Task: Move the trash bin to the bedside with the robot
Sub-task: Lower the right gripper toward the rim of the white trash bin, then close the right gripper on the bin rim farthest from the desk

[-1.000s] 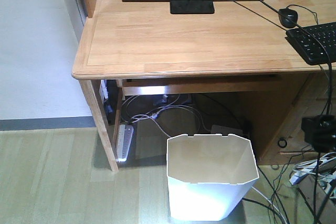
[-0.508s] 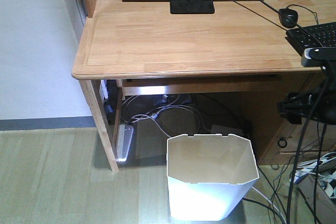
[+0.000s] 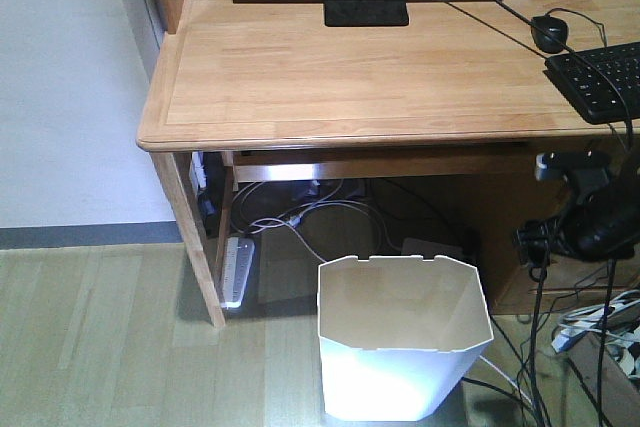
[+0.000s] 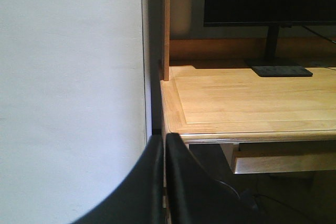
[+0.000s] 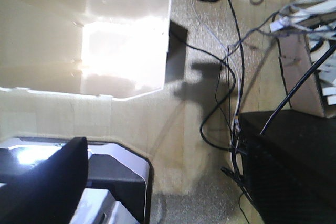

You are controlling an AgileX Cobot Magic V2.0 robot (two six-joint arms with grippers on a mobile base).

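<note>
**Tools.** L tool (image 4: 164,140): fingers pressed together, clenched on nothing, held off the corner of the worktop (image 4: 252,98). R tool (image 3: 582,225): hangs in the air under the worktop's front edge. Two dark fingers show apart in the wrist view, so it is released. No object seen in it.

**Task item.** Trash bin (image 3: 405,337): upright on the floor, below the R tool and to its left, apart, no contact. Nothing seen inside; interior cream. Bed not in any view.

**Floor.** Black cables (image 5: 231,14) run beneath the R tool, near the bin's right wall. Cardboard box (image 5: 296,61) with leads is to the tool's right. Power strip (image 3: 237,269) is beyond the bin, under the worktop.

**Judgement.** Step looks like approach for a rim grasp. Rec.: lower the R tool onto the nearest rim wall, one finger in and one out, clear of the chamfered corner. Squeeze lightly, as the thin wall will likely flex. Lift clear of the cables before the base turns.

**Beyond, above the R tool.** Keyboard (image 3: 600,82), mouse (image 3: 548,32), monitor stand (image 3: 365,7).

**Writing.** None legible; no brand marks readable.
</note>
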